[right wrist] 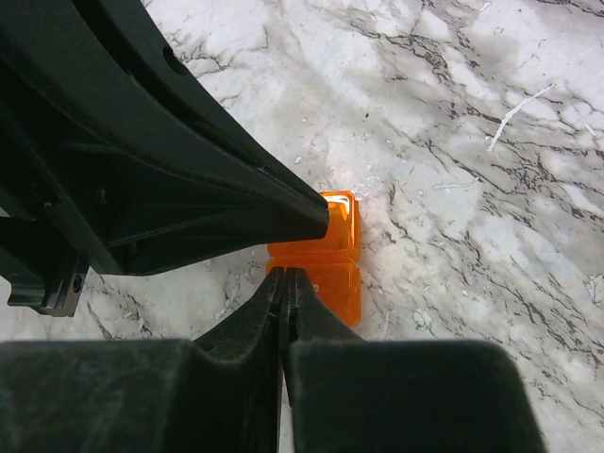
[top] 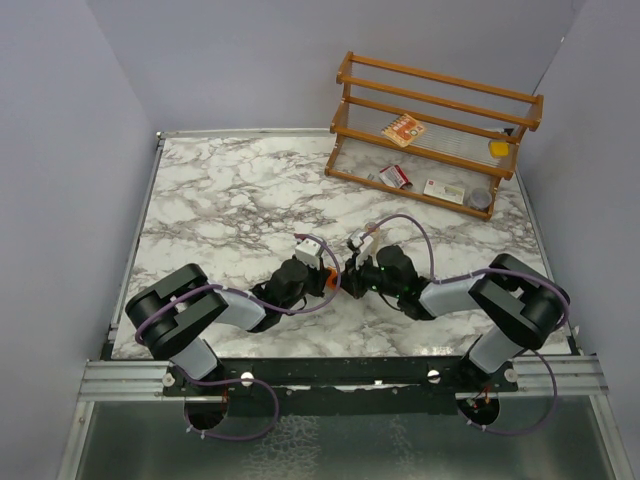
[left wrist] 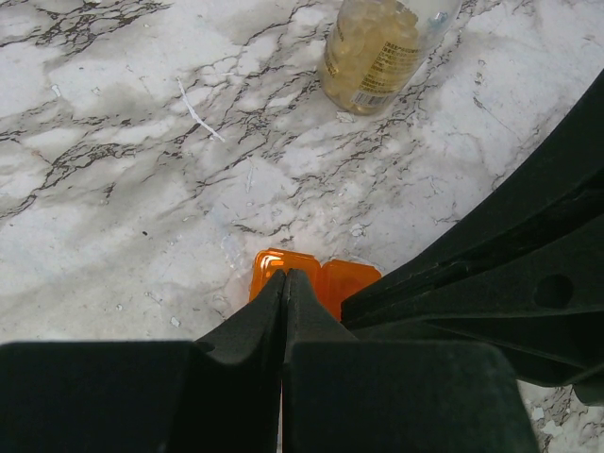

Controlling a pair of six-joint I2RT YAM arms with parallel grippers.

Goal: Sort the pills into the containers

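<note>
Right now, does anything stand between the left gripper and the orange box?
Nothing visible does. The shut left gripper has its tips at the near edge of the orange box. The right gripper, also shut, meets the same box from the other side. The clear jar is farther on, apart.

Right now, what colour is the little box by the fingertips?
The box is bright orange, clearest in right wrist view.

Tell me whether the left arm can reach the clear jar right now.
Probably yes: bare marble lies between the shut left gripper and the clear jar ahead; only the orange box sits at its tips. It must open first.
</note>
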